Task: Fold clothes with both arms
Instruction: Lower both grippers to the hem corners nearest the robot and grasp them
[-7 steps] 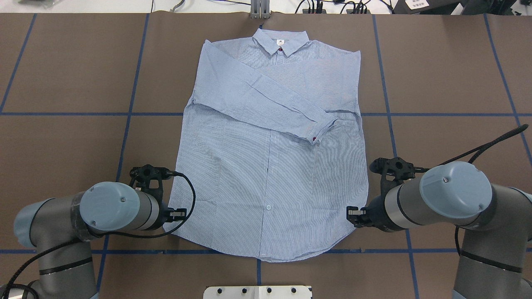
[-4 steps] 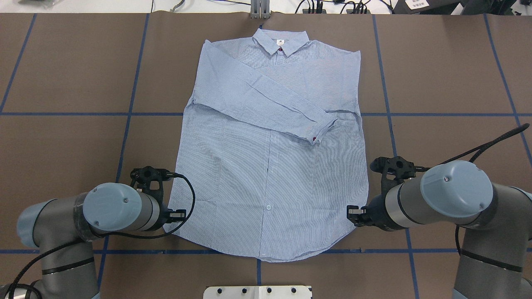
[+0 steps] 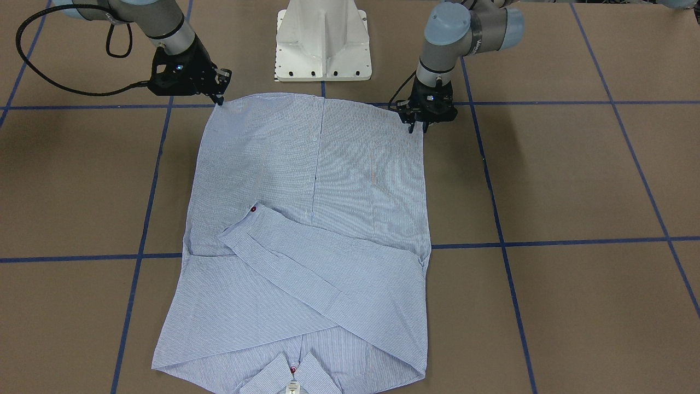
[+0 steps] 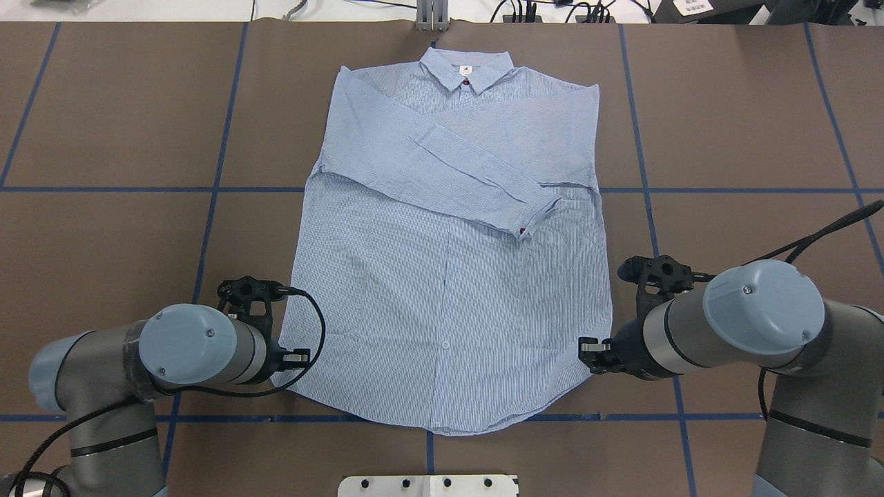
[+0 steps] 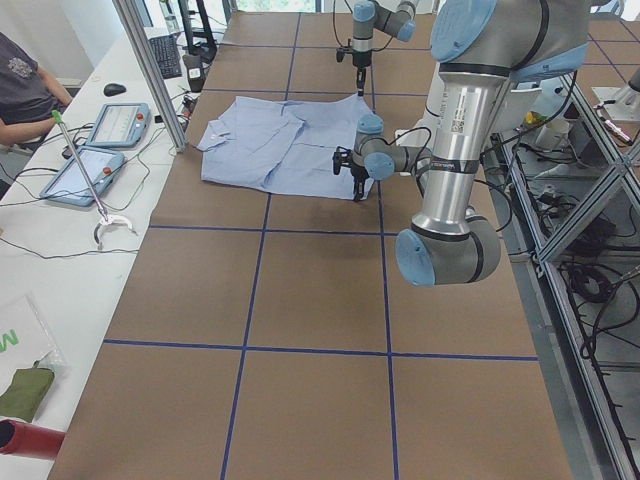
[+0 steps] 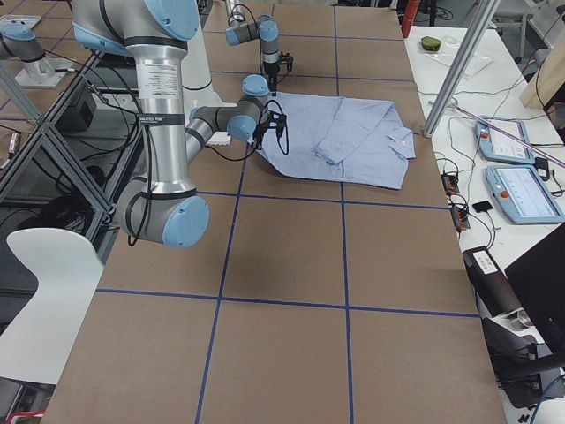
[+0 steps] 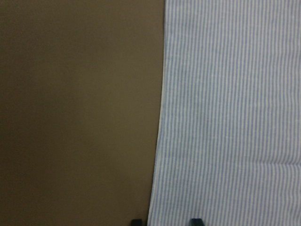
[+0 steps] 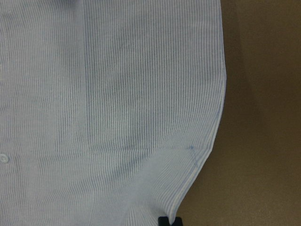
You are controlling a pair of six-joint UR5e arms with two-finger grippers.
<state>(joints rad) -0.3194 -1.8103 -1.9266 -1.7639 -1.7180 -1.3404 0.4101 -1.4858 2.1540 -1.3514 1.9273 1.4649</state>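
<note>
The light blue striped shirt (image 4: 449,276) lies flat and face up on the brown table, collar at the far side, both sleeves folded across the chest. My left gripper (image 4: 293,357) is at the hem's left corner. In the left wrist view its fingertips (image 7: 136,221) stand apart, astride the shirt's side edge (image 7: 157,141), so it is open. My right gripper (image 4: 587,348) is at the hem's right corner. In the right wrist view (image 8: 170,221) its jaws are together on the hem edge, with creases running toward them. The front view shows both grippers, left (image 3: 418,127) and right (image 3: 220,98).
The white pedestal base (image 4: 428,485) stands at the near table edge between the arms. Blue tape lines (image 4: 207,190) cross the brown table cover. A metal post (image 4: 431,17) stands past the collar. Tablets (image 5: 100,125) and an operator are on a side bench.
The right arm's wrist and elbow have shifted slightly away from the robot, the gripper staying at the hem corner. The left arm settled slightly lower at first. The shirt has not moved.
</note>
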